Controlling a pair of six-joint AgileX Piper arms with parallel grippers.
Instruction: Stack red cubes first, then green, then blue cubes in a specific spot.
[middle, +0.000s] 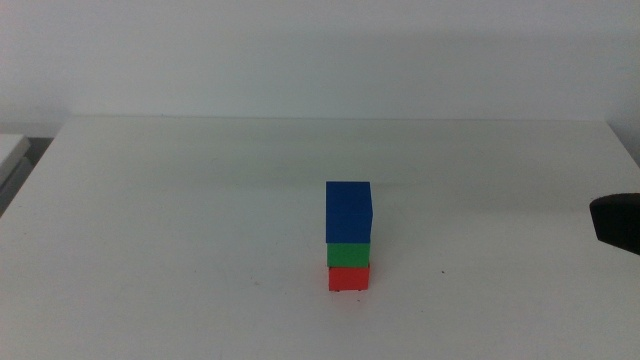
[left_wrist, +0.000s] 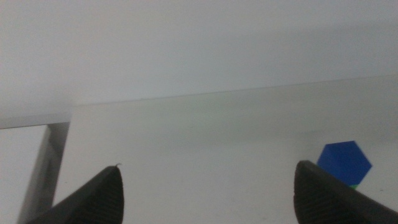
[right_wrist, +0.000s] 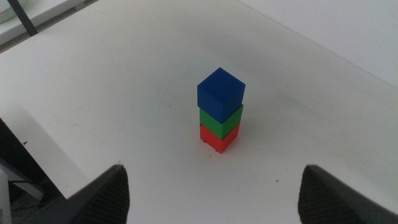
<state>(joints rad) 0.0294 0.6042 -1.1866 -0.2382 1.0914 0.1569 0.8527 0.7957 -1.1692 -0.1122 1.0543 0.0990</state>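
The red cube (middle: 348, 278) sits on the white table, the green cube (middle: 348, 255) on it and the blue cube (middle: 349, 211) on top, in one upright stack. The right wrist view shows the same stack: red (right_wrist: 218, 138), green (right_wrist: 220, 120), blue (right_wrist: 221, 93). The marked spot is hidden under the stack. My right gripper (right_wrist: 212, 168) is open and empty, pulled back from the stack; a dark part of it (middle: 616, 220) shows at the middle view's right edge. My left gripper (left_wrist: 208, 167) is open and empty, away from the stack; the blue cube (left_wrist: 344, 162) shows beside one jaw.
A tiny dark speck (middle: 443, 272) lies on the table right of the stack. The table's far edge (middle: 340, 119) meets a white wall. A table edge with a gap (left_wrist: 59, 143) shows in the left wrist view.
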